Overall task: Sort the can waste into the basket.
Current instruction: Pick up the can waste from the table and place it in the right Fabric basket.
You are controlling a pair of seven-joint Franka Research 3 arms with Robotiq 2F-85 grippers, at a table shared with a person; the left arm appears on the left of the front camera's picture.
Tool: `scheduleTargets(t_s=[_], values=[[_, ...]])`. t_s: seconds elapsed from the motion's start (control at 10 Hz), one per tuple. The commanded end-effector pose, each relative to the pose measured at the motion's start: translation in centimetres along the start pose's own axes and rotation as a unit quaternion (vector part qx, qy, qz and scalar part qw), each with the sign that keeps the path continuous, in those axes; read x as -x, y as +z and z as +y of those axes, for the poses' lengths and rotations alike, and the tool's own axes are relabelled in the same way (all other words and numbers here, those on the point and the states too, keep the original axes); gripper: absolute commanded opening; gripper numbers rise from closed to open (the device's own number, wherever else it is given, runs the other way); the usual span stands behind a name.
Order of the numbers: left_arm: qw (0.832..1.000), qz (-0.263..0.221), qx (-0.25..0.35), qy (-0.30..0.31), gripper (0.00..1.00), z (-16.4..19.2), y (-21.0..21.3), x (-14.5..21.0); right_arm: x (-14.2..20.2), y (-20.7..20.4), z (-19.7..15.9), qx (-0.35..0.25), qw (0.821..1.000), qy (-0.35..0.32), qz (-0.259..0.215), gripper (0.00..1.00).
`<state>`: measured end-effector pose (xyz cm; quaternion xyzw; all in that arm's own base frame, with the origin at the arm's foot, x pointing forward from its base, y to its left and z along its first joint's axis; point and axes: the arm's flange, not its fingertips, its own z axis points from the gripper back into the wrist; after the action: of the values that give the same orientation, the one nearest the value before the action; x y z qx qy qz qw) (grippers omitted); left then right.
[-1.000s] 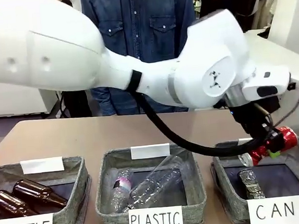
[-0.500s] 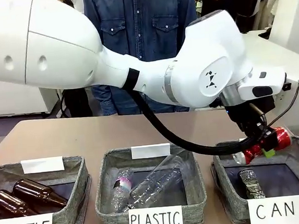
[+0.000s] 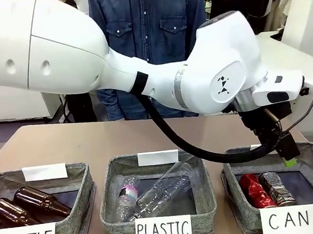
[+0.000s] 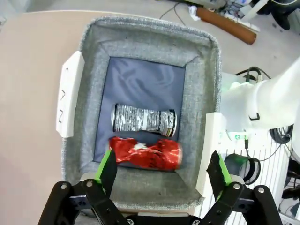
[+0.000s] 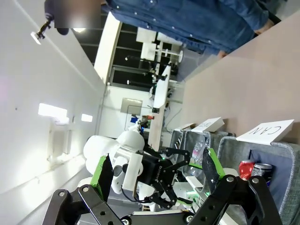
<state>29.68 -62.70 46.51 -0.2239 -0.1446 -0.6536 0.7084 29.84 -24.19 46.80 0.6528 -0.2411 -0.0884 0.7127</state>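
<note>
The red can (image 3: 254, 190) lies in the grey basket (image 3: 232, 191) signed "CAN", right beside the dark can (image 3: 277, 188). My left gripper (image 3: 284, 150) hangs open just above the basket's back part, with nothing in it. In the left wrist view the red can (image 4: 146, 153) and the dark can (image 4: 143, 119) lie side by side on the dark lining, below the open left gripper (image 4: 162, 171). My right gripper (image 5: 157, 169) stands open and empty, off to the side; past it I see the basket (image 5: 281, 154) with both cans.
The "PLASTIC" basket (image 3: 110, 206) in the middle holds clear bottles. The "BOTTLE" basket (image 3: 84, 194) at the left holds brown glass bottles. A person in a denim shirt (image 3: 148, 24) stands at the far side. My left arm spans the table above the baskets.
My left gripper opened and let go of the red can, which dropped into the "CAN" basket beside the dark can. The dark can shifted a little to the right.
</note>
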Motion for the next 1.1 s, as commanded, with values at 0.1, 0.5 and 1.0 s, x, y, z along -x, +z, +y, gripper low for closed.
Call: scheduleTargets(t_s=[0.1, 0.5, 1.0], values=[[1.000, 0.016, 0.005, 0.012, 1.00, -0.3, 1.3, 0.9, 0.1, 0.0, 0.3, 0.003, 1.000, -0.001, -0.007, 1.00], [0.992, 0.042, -0.059, 0.107, 1.00, 1.6, 13.2, 7.2, 0.8, -8.4, 1.3, 0.027, 0.992, 0.021, 0.118, 1.00], [0.935, -0.042, -0.017, 0.351, 1.00, 5.2, 27.9, 20.9, 6.8, -24.3, 2.6, 0.067, 0.961, -0.019, 0.266, 1.00]])
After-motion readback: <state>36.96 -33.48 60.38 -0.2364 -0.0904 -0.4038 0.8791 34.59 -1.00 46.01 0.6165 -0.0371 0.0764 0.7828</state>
